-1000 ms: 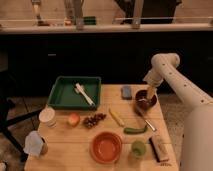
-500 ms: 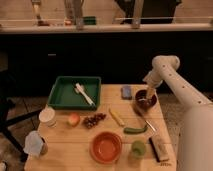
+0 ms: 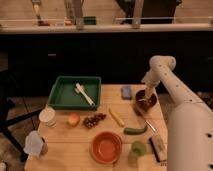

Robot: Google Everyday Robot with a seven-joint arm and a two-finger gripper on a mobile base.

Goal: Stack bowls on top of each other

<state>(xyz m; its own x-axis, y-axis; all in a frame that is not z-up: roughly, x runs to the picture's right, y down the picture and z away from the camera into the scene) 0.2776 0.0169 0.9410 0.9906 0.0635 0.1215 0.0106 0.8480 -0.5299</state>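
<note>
At the near edge of the wooden desk (image 3: 70,141) sits the wide, shallow orange-red bowl (image 3: 106,146), its orange inside open to view. Just to its right stands a small green cup (image 3: 138,148), and beyond that a dark rectangular object (image 3: 158,147) lies near the desk's right edge. A pale bluish object (image 3: 35,144) rests at the near left corner.

Further back runs a loose row: a white round container (image 3: 47,115), a reddish fruit (image 3: 73,119), a bunch of dark grapes (image 3: 93,120), a yellow banana-like piece (image 3: 116,117) and a long green vegetable (image 3: 135,131).

Behind these, on the left, the green tray (image 3: 62,98) holds a white utensil (image 3: 84,93) lying diagonally. A blue sponge-like block (image 3: 126,91) lies to the tray's right.

The smaller dark maroon bowl (image 3: 151,104) stands at the far right, well apart from the orange-red one. The white arm (image 3: 165,75) reaches down to it, and the claw (image 3: 146,98) hangs over the bowl's inside, released with its fingers spread wide; whether it touches the bowl cannot be told
</note>
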